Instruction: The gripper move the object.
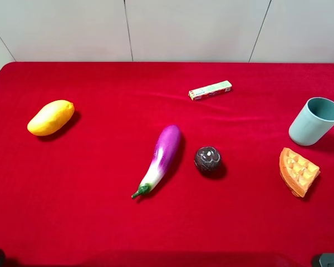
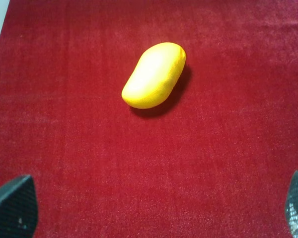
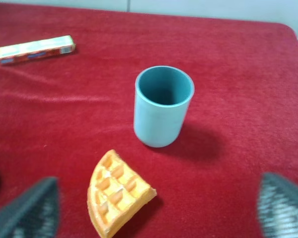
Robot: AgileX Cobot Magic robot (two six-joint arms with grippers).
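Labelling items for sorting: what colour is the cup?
Pale blue-green, plain; the cup shows best in the right wrist view.

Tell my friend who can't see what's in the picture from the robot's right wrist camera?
A pale blue-green cup stands upright and empty on a red tablecloth. An orange waffle wedge lies nearby without touching it, with a small long packet farther off. The right gripper is open, holding nothing.

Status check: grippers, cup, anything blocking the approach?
Both grippers open, empty: left, right. Cup upright, untouched, ahead of right gripper. Waffle slice lies between them, apart from cup.
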